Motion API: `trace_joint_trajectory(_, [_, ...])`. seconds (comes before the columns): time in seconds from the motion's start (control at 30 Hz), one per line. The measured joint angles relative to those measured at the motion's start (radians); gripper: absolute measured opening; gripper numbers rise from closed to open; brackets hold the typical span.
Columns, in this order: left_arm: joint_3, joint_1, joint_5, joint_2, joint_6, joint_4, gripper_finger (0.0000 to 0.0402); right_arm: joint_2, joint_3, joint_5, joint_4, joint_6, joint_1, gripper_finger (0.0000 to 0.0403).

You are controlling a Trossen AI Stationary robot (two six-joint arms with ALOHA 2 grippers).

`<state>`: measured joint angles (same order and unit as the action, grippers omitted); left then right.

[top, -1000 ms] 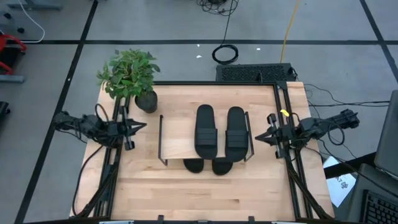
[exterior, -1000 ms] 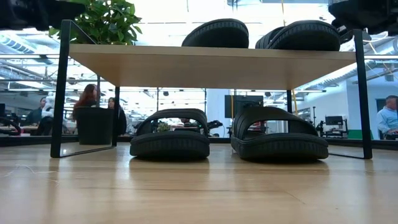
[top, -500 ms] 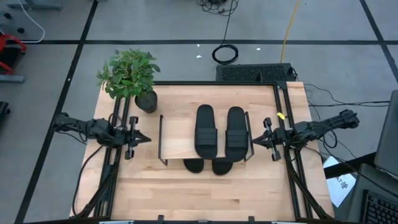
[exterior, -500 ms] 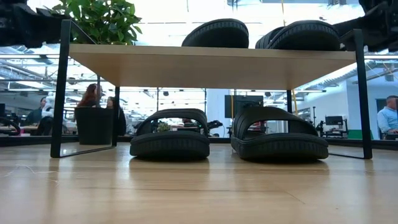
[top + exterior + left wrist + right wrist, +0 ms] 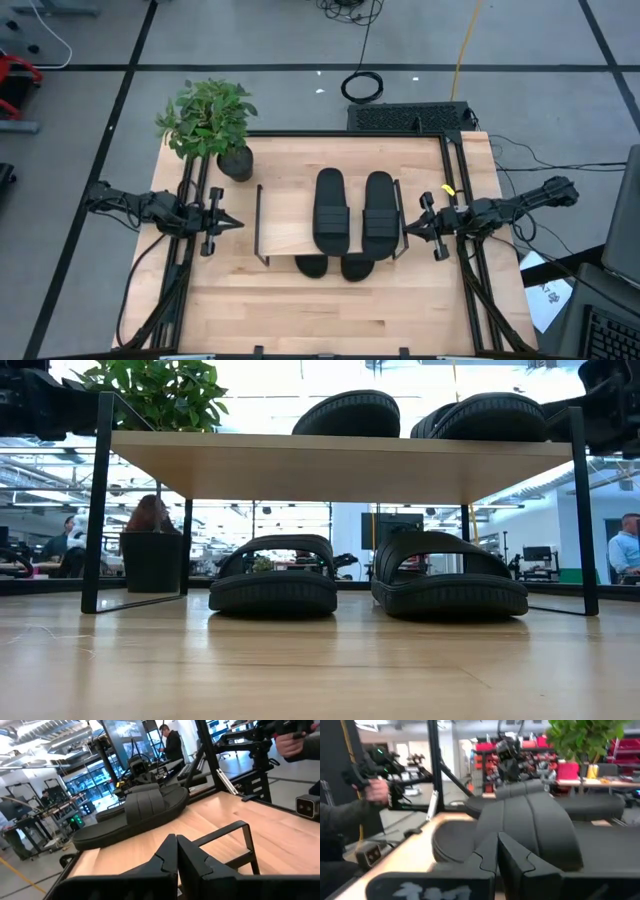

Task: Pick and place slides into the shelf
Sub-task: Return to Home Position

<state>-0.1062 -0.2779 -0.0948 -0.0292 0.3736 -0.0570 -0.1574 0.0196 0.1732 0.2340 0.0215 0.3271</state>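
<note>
Two black slides [image 5: 329, 209] [image 5: 378, 210] lie sole-down, side by side, on the shelf's light board [image 5: 285, 225]. Two more [image 5: 273, 574] [image 5: 448, 574] stand on the table under the board, their ends [image 5: 311, 266] poking out at its near edge. My left gripper [image 5: 236, 223] hovers shut off the shelf's left side, pointing at it; its wrist view shows a top slide [image 5: 131, 814]. My right gripper [image 5: 403, 228] hovers shut just off the shelf's right side, close to the right top slide [image 5: 530, 827].
A potted plant [image 5: 210, 122] stands at the table's far left corner, behind the left arm. The shelf's thin black wire legs [image 5: 103, 500] [image 5: 577, 510] frame both sides. Bare tabletop [image 5: 330, 310] lies near of the shelf. People stand in the room beyond.
Both arms have moved toward the table's near edge and slightly inward toward the shelf. Both grippers have stayed shut. The slides and shelf have stayed put.
</note>
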Motion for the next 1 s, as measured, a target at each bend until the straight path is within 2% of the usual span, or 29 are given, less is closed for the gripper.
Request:
trace_joint_trajectory(0.13, [-0.001,0.0,0.0,0.0,-0.031,-0.011,0.0001,0.001,-0.001,-0.029,0.009,-0.004,0.0,0.0004])
trace_joint_trajectory(0.37, [-0.002,0.0,-0.003,0.0,-0.044,-0.13,0.0,0.0,-0.002,-0.032,0.007,-0.006,0.0,0.0004])
trace_joint_trajectory(1.0, [-0.002,0.0,-0.021,-0.002,-0.067,-0.17,0.0007,0.001,-0.004,-0.014,0.008,-0.042,0.0,0.0004])
